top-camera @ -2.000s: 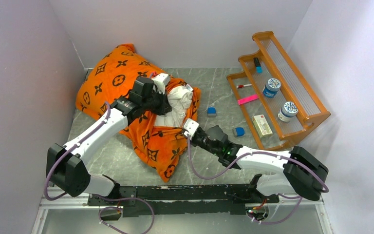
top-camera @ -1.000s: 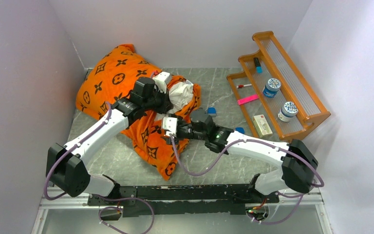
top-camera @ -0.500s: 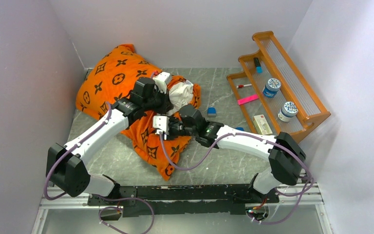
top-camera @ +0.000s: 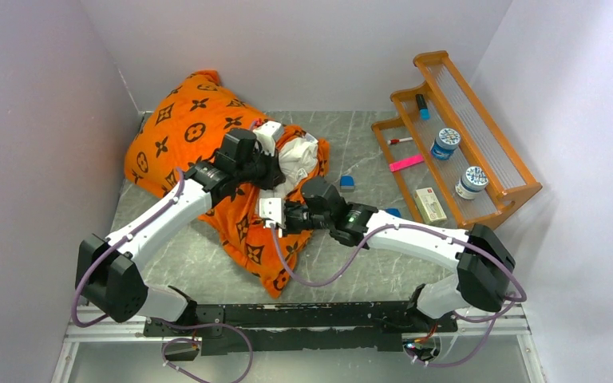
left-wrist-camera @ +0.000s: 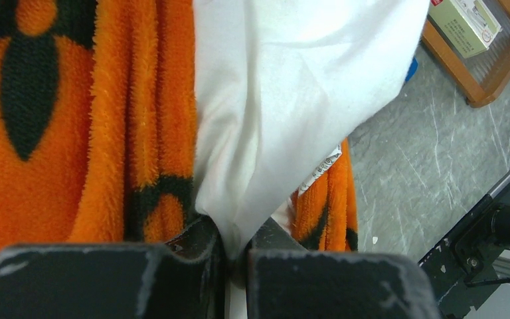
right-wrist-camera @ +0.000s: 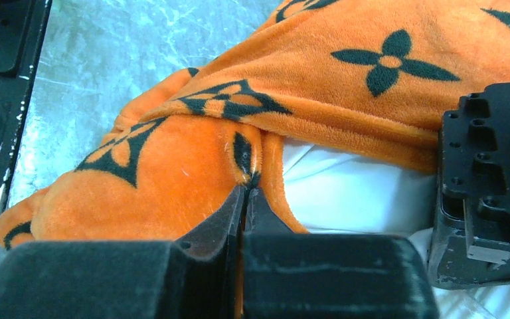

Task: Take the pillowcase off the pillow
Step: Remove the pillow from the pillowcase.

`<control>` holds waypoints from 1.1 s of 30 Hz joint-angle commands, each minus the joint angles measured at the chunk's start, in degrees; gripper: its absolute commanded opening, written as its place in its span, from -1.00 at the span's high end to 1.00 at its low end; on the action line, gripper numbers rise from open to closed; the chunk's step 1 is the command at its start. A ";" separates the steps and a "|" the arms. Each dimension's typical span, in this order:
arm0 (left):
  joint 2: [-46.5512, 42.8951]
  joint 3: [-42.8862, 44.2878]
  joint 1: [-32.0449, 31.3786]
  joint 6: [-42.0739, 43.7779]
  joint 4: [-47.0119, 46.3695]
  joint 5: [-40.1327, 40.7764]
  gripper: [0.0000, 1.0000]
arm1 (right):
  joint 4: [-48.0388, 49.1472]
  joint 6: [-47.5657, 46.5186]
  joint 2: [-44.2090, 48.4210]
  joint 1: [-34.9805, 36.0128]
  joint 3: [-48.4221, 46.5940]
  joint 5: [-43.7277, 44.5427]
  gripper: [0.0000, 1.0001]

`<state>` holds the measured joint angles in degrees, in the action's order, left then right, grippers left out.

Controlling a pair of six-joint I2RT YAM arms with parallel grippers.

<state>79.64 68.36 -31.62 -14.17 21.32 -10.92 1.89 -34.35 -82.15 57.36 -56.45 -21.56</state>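
Barely begun: only one corner of the plump white stuffed pillow [top-camera: 297, 154] poked from the fluffy orange, brown-flowered pillowcase [top-camera: 183, 128], left of the wooden rack [top-camera: 463, 136]. Left pincer [left-wrist-camera: 234, 249] clamped that corner; right pincer [right-wrist-camera: 246, 199] clamped the orange hem.

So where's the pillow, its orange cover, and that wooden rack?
pillow [top-camera: 299, 155]: top view, bare white corner poking out.
orange cover [top-camera: 179, 128]: top view, plump far-left part.
wooden rack [top-camera: 431, 59]: top view, top rail.

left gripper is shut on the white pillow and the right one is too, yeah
No. The left gripper is shut on the pillow, but the right gripper is shut on the orange pillowcase; the right wrist view shows it.
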 commanded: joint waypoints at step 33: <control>-4.48 1.71 6.22 4.60 -9.41 5.19 0.90 | -7.77 4.61 4.01 12.55 10.47 6.70 0.82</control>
<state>79.02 69.25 -28.18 -15.20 25.85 -13.98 7.27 -27.09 -75.55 67.46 -42.35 -10.28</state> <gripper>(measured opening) 0.092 0.050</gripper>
